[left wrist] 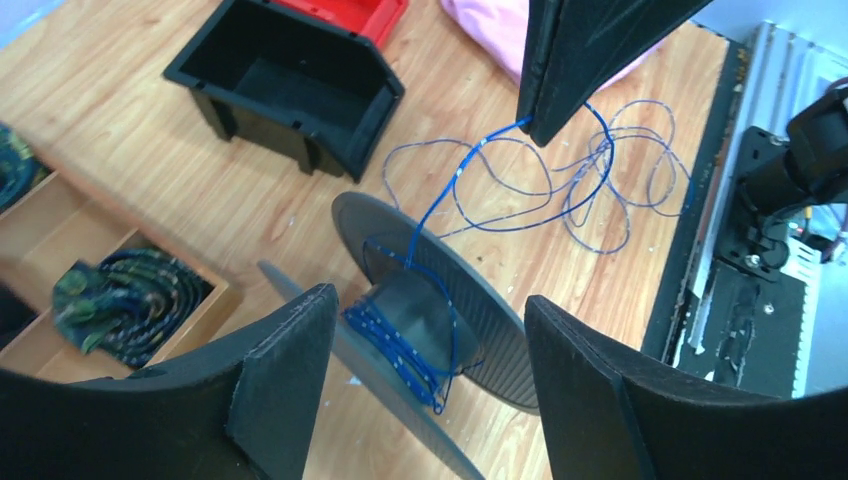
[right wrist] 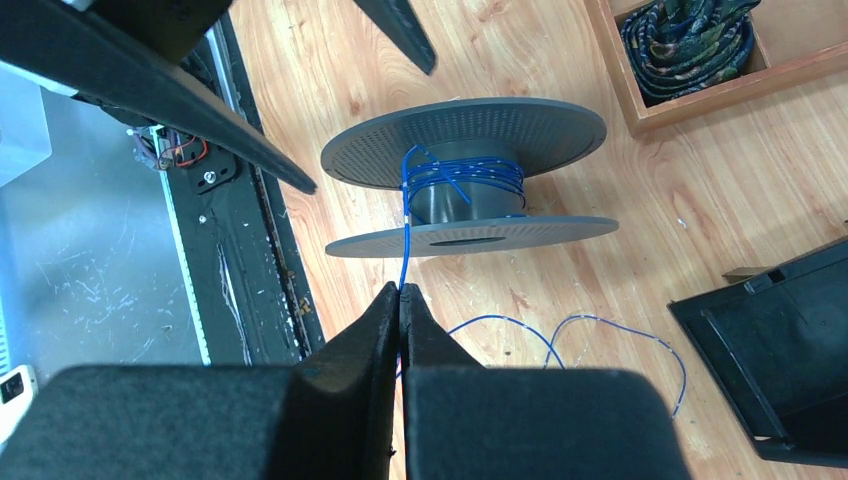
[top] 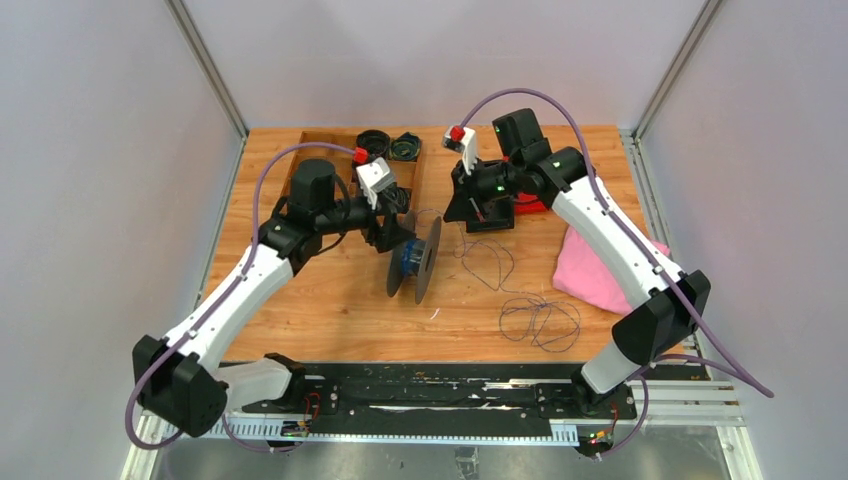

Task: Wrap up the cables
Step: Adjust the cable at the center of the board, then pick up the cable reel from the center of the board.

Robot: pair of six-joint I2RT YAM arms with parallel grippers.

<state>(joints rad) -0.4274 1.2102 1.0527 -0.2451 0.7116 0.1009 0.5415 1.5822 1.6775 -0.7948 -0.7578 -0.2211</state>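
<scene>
No legible text, label, brand, number or sign in any view.
</scene>
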